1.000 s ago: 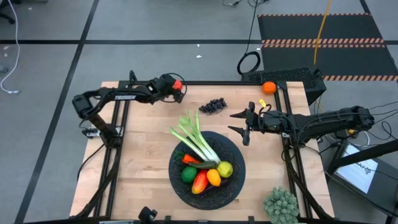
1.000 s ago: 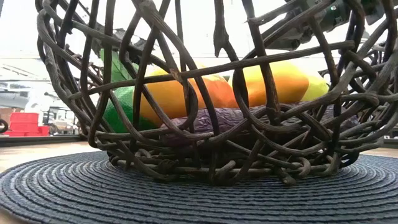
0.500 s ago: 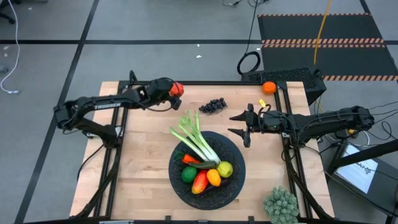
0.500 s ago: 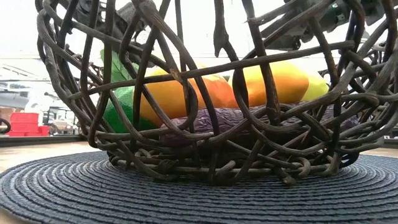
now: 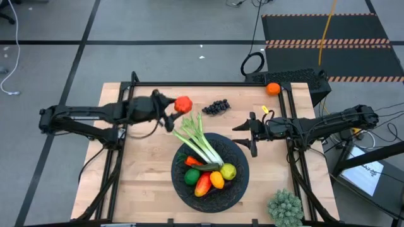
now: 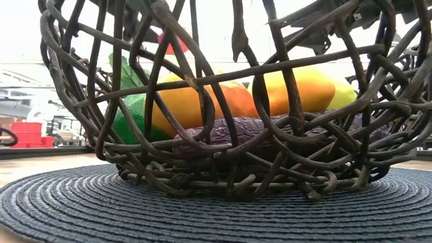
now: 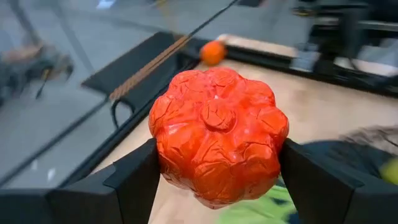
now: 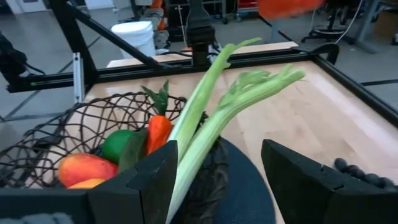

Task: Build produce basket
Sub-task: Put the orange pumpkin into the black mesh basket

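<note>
A red, lumpy tomato [image 5: 184, 104] hangs in the air beyond the far left of the basket [image 5: 235, 154], over the leek's green tips, with my left gripper [image 5: 177, 108] shut on it. The basket holds the leek [image 5: 201, 144], a carrot [image 8: 158, 130], a lime [image 5: 191, 177], a lemon [image 5: 228, 171] and other produce. The leek leans on the rim and its leaves stick out toward the far left. My right gripper [image 5: 247, 137] stands open at the basket's far right rim, with nothing between its fingers. Dark grapes [image 5: 216, 106] and an orange [image 5: 273, 89] lie outside the basket. My left gripper pinches the tomato between its two fingers, one finger [image 7: 134, 180] on each of two opposite sides [image 7: 166, 163]. The fingers come from the table's left, nearly level and slanting a little down. The tomato is lifted clear of the table.
A bushy pale-green spiky clump [image 5: 285, 207] sits at the near right corner. The basket stands on a dark round woven mat [image 6: 81, 202]. The black frame rails [image 5: 189, 84] run along the table's edges. Bare wood [image 5: 145, 164] lies left of the basket.
My left gripper has carried the tomato up and a little nearer, toward the basket, staying shut on it. My right gripper has swung a little nearer.
</note>
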Controlling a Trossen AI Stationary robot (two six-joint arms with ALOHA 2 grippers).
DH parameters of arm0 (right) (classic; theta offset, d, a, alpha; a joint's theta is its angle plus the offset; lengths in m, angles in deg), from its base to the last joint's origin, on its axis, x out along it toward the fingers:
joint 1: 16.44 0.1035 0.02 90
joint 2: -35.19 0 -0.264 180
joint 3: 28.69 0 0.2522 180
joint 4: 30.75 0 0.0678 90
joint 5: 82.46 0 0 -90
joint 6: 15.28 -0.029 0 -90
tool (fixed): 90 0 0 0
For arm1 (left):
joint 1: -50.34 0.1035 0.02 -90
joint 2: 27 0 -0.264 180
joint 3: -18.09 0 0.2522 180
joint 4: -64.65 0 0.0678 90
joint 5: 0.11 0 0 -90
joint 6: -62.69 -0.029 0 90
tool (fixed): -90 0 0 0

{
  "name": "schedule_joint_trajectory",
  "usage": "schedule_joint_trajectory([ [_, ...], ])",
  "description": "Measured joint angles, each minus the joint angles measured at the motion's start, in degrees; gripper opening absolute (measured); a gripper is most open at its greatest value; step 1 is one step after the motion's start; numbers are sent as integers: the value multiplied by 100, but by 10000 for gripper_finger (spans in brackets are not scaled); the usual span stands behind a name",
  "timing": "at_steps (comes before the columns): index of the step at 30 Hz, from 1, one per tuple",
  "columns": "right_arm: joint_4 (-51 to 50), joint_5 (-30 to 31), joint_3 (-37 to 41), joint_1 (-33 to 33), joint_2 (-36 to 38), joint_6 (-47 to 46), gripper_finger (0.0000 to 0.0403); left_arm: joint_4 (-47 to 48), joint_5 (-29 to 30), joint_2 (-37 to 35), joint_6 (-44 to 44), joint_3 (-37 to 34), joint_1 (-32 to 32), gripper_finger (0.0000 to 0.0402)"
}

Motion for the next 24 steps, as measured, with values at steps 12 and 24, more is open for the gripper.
schedule_joint_trajectory([
  [12, 212, 37, 0, 411, -284, -403, 226, -1214, 1342, 48, -3119, 0, -1958, 293],
  [24, 872, 53, 0, 445, -580, 77, 226, -1802, 1401, 59, -5751, 0, -2841, 294],
])
